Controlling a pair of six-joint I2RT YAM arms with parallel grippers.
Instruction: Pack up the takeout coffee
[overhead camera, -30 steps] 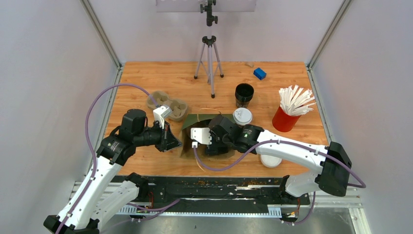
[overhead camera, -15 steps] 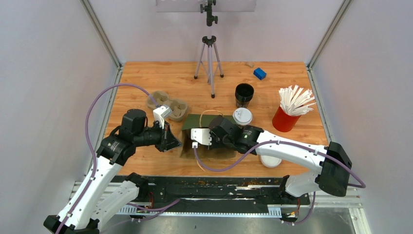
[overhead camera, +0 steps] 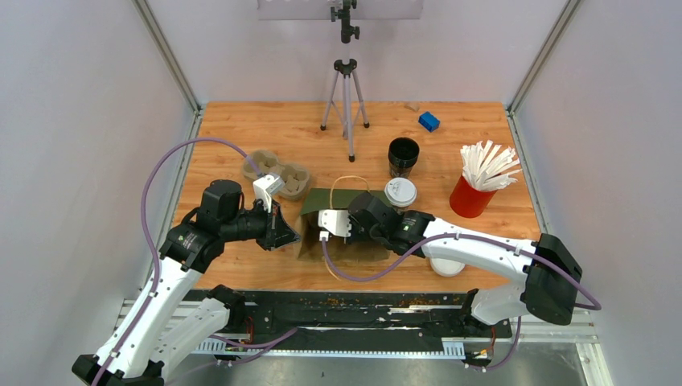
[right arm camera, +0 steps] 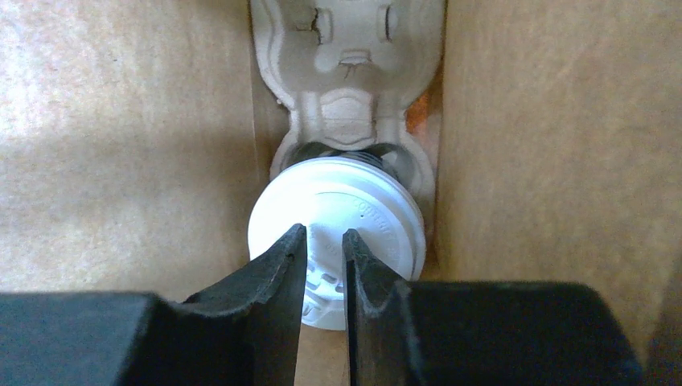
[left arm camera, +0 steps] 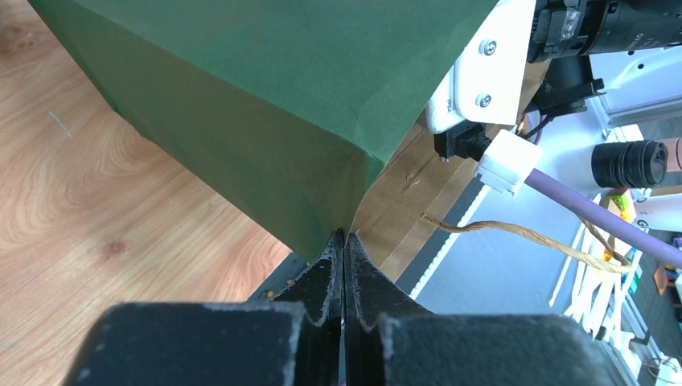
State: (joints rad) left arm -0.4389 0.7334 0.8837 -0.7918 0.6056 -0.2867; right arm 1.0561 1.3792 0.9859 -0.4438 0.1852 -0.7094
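One takeout coffee [right arm camera: 366, 211], white lid up, sits in a cardboard carrier [right arm camera: 350, 72] at the bottom of the green paper bag [overhead camera: 320, 199], brown inside [right arm camera: 121, 129]. My right gripper [right arm camera: 323, 245] hangs inside the bag just above that lid. Its jaws stand a narrow gap apart with nothing between them. In the top view the right wrist [overhead camera: 371, 217] covers the bag's mouth. My left gripper [left arm camera: 344, 241] is shut on the bag's corner edge [left arm camera: 354, 221] and holds it. A second takeout coffee [overhead camera: 400, 193] stands on the table right of the bag.
A stack of black lidless cups [overhead camera: 403, 156] stands behind the second coffee. A red cup of white sticks [overhead camera: 473, 197] is at the right, a loose white lid [overhead camera: 447, 265] near the front edge. Another cardboard carrier [overhead camera: 277, 174], a tripod [overhead camera: 346, 96] and a blue block [overhead camera: 429, 121] lie farther back.
My right gripper's jaws have drawn close together, and the wrist has moved down a little in the bag. The bag's twine handle now shows behind it. The left arm held still.
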